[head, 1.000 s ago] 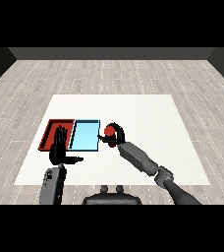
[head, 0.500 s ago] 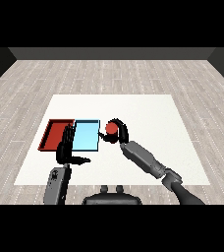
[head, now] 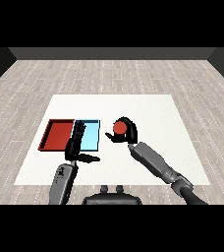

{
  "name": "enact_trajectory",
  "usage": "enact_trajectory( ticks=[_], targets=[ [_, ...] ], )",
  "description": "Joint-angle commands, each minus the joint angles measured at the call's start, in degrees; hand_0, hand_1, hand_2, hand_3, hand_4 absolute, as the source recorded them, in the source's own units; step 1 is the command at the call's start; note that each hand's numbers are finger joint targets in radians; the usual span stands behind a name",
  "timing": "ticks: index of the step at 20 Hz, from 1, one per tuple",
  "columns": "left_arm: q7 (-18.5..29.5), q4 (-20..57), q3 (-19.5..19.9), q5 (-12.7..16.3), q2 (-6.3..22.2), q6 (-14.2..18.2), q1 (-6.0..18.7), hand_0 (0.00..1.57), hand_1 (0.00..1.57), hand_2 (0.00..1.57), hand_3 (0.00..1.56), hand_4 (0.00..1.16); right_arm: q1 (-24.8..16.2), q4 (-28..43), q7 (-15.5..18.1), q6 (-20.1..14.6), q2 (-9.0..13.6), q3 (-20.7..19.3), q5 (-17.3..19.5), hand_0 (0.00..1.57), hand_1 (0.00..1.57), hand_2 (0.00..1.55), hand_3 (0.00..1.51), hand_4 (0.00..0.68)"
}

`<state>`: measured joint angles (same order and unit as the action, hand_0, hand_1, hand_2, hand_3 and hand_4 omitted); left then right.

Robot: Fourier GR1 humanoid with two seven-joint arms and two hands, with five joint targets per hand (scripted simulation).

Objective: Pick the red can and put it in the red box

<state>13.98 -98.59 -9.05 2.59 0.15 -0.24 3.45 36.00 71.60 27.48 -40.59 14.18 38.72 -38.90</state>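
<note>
The right hand (head: 126, 129) is curled round the red can (head: 119, 127). The red tray (head: 57, 135) lies to its left, beyond the blue tray (head: 92, 138).

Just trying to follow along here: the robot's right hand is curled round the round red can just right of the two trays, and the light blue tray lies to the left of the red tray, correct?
Not quite. The head view shows the flat red tray on the left and the flat light blue tray to its right, side by side. The rest holds: the black right hand is curled round the round red can, just right of the two trays.
</note>
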Motion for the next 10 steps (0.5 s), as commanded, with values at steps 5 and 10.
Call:
enact_trajectory(
  ticks=[5,10],
  targets=[
    [-4.55,3.09,-6.93,-2.08,-0.15,6.39,3.97,0.0,0.0,0.0,0.0,0.0,-3.33,8.7,-3.49,0.63,0.28,-3.01,7.63,1.42,1.42,1.41,1.39,0.627],
    [-1.06,13.49,-7.2,-0.37,-0.15,7.49,9.12,0.0,0.0,0.0,0.0,0.0,-7.66,9.33,-1.68,5.36,-1.41,-4.65,10.24,1.45,1.45,1.43,1.4,0.611]
  ],
)
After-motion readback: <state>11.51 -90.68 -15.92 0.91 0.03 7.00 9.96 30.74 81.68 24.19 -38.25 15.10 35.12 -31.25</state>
